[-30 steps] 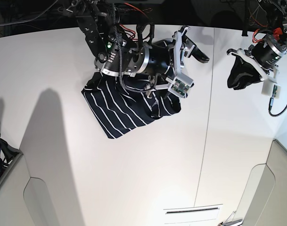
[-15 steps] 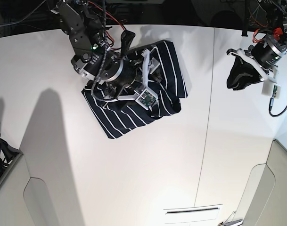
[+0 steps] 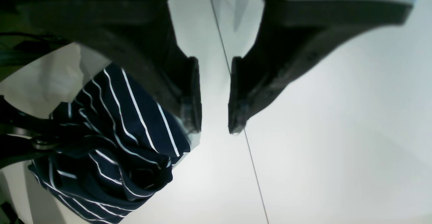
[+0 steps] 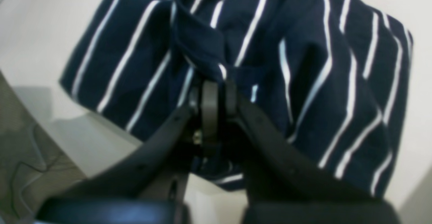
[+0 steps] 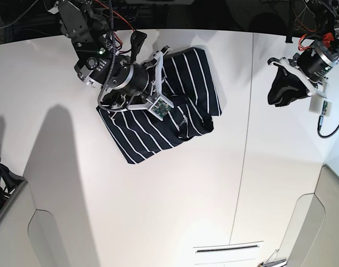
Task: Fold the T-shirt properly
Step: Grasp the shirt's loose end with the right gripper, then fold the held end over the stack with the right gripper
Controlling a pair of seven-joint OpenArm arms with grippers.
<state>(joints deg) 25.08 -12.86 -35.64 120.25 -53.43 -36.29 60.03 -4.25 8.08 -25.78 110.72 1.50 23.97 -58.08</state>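
Setting: we judged this a robotics lab or test room, not a home. We found one wide white table [image 5: 175, 194], bare and matte, built of panels with a thin seam [image 5: 244, 144] running across it. We noted two black robot arms [image 5: 88, 33] mounted at the far edge, with loose red and black cables [image 5: 116, 14] bundled behind them against a dark background. We recorded small circuit boards [image 5: 160, 107] fixed to the arms' wrists, one lit green indicator [image 5: 93, 53], and pale grey panels [image 5: 13, 233] at the near corners. We saw no household furnishings; a striped T-shirt [image 5: 141, 130] lay as the test piece.
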